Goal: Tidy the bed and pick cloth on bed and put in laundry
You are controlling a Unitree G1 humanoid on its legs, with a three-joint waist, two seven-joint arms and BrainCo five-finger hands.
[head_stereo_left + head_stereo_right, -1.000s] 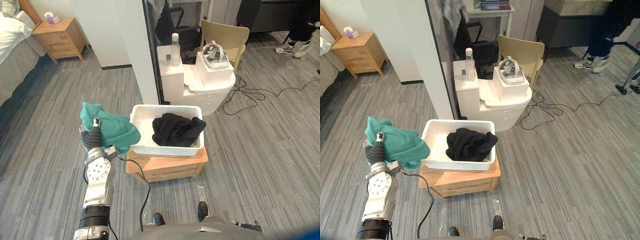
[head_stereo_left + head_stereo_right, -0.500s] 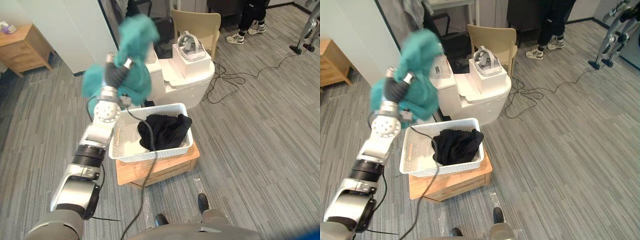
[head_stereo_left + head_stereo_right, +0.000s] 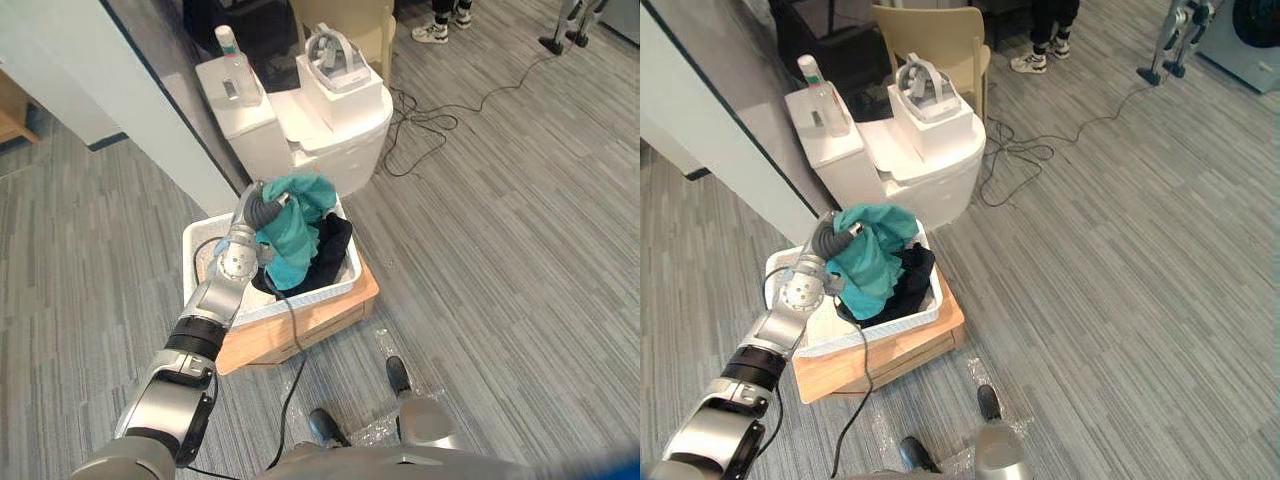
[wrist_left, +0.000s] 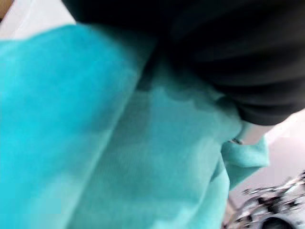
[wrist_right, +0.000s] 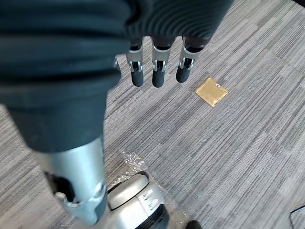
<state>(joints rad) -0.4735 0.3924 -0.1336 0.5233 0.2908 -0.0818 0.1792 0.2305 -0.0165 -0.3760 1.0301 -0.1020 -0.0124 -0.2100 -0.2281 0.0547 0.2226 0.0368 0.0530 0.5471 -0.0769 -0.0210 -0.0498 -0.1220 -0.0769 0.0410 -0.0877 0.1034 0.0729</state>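
A room with a grey plank floor, where a white laundry basket sits on a low wooden stand.

Behind the basket is a white unit with a bottle and a headset on top; the bottle's label is too small to read. A beige chair stands behind the unit. The teal cloth, plain and crumpled, hangs bunched over the left hand above the basket, its lower folds against the black cloth lying inside. The hand is closed on the cloth. The right hand hangs over bare floor, fingers straight and apart, near a small tan square.
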